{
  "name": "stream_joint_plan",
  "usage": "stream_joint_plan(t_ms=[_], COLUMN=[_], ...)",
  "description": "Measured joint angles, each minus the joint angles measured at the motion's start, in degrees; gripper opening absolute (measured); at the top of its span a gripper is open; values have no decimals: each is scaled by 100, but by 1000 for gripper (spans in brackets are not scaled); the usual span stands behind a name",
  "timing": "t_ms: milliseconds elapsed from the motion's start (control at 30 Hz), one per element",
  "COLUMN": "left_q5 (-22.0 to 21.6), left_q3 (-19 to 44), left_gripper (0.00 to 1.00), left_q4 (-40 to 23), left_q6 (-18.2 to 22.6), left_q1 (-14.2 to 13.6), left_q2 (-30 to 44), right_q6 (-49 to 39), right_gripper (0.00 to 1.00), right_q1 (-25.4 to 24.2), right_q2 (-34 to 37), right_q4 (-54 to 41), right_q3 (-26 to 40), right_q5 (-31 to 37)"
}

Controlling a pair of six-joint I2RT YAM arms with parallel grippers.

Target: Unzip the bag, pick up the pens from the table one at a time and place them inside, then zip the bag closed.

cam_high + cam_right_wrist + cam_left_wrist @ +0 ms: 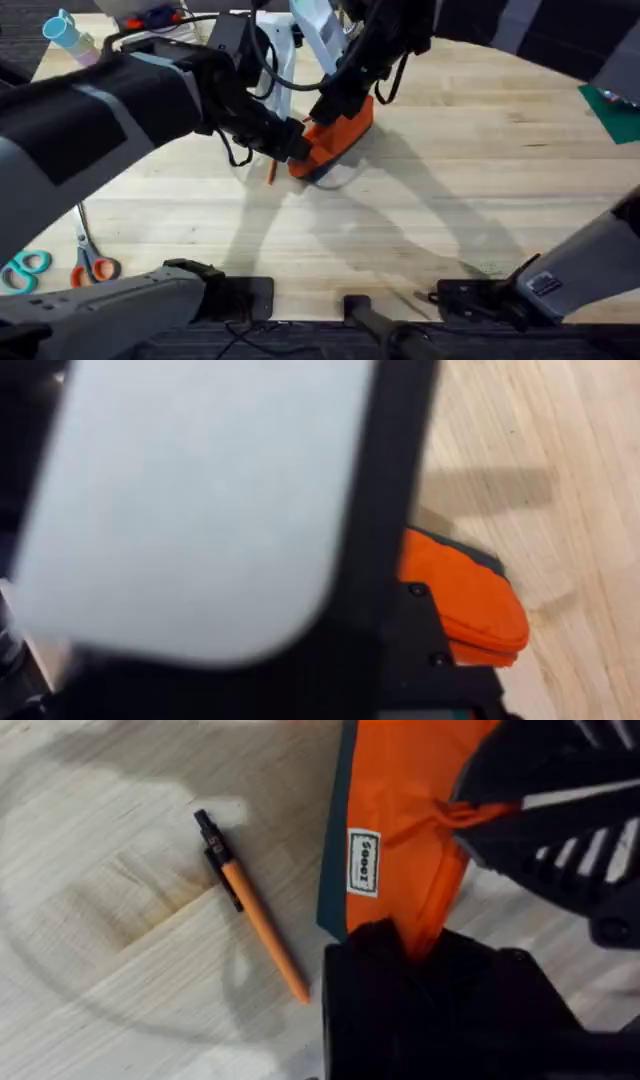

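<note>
Overhead showed both arms' jaws clamped on the bag (335,140); the pen (255,910) lay on the tabletop (450,200) beside the left jaws.

Much of the bag (335,140) lay hidden under the two arms meeting over it, so its zipper could not be made out. In the left wrist view the bag ran off the upper edge, and the left gripper (420,935) covered its near end. Beside the bag in the overhead view, the pen (270,173) was a mere sliver, mostly under the left arm.
</note>
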Motion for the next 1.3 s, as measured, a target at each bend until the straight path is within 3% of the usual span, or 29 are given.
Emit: stream_joint_plan(t_ms=[767, 1300], left_q5=[-75, -82], left_q3=[0, 0], left_gripper=[42, 42], left_q4=[-3, 5], left_q6=[-214, -214], left_q1=[-17, -17], left_q2=[-2, -1], right_q6=[26, 127], right_gripper=[30, 31], right_q1=[17, 15], right_q2=[-1, 0], right_q4=[-601, -630], right_q3=[417, 422], right_q5=[73, -555])
